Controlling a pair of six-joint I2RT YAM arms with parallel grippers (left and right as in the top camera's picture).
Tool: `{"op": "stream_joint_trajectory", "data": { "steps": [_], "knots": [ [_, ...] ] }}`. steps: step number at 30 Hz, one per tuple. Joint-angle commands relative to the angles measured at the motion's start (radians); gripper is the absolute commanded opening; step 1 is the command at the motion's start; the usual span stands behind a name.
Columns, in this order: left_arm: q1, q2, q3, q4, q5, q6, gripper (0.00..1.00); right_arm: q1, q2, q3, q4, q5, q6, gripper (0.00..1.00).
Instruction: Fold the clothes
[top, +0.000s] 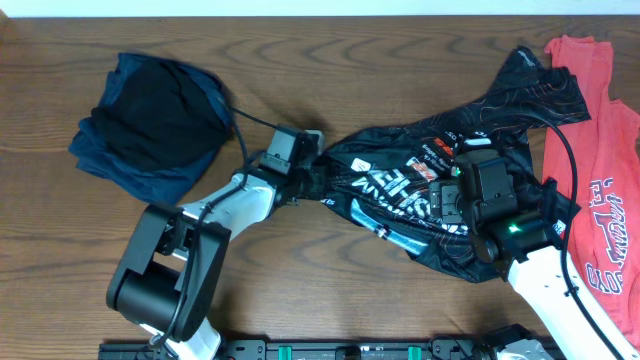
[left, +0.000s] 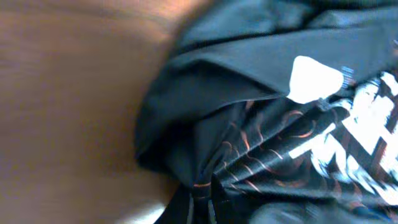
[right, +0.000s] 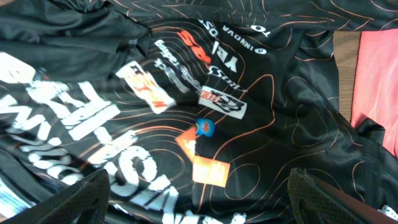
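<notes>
Sleek black jersey (top: 420, 190) – slightly shiny synthetic cloth; matt cotton red T-shirt (top: 600, 130); grained wooden table (top: 330, 290).

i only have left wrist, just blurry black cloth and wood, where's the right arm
observer: the right gripper is open over the middle of the black jersey, right above the sponsor logos.
operator: any other clothes nearby
observer: a coral-red T-shirt lies at the far right of the overhead view, touching the jersey's edge.
operator: and on my side
observer: a navy and black pile sits at the upper left, apart from the jersey.
</notes>
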Motion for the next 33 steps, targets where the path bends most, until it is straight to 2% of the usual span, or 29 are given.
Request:
{"op": "stream_joint_trajectory", "data": {
  "steps": [1,3,8,9,10,11,12,17,25,29,33],
  "knots": [
    [0.083,-0.051,0.06,0.003,-0.182,0.044,0.06,-0.006,-0.013,0.001,-0.006,0.015,0.018,0.89],
    [0.137,-0.066,0.121,0.013,-0.227,0.058,0.06,-0.006,-0.013,0.001,-0.008,0.014,0.019,0.89],
    [0.254,-0.068,0.301,0.024,-0.223,0.06,0.06,-0.006,-0.013,0.001,-0.008,0.011,0.034,0.89],
    [0.267,-0.068,0.324,0.022,-0.206,0.06,0.09,-0.006,-0.013,0.001,-0.008,0.011,0.037,0.89],
    [0.277,-0.068,0.342,0.011,-0.178,0.06,0.37,-0.006,-0.013,0.001,-0.008,0.011,0.037,0.89],
    [0.282,-0.068,0.351,-0.007,-0.145,0.06,0.77,-0.006,-0.013,0.001,-0.007,0.011,0.037,0.9],
    [0.285,-0.069,0.356,-0.044,-0.093,0.06,0.97,-0.006,-0.013,0.001,-0.007,0.011,0.037,0.9],
    [0.269,-0.069,0.357,-0.394,0.068,0.06,0.98,-0.006,-0.013,0.001,-0.007,0.011,0.037,0.9],
    [0.205,-0.069,0.356,-0.957,0.093,0.018,0.98,-0.006,-0.013,0.001,-0.006,0.012,0.036,0.91],
    [0.163,-0.069,0.356,-1.108,0.093,0.018,0.98,-0.006,-0.013,0.001,-0.006,0.012,0.036,0.91],
    [0.124,-0.07,0.341,-1.11,0.093,0.012,0.98,-0.006,-0.013,0.001,-0.007,0.011,0.036,0.91]
  ]
}}
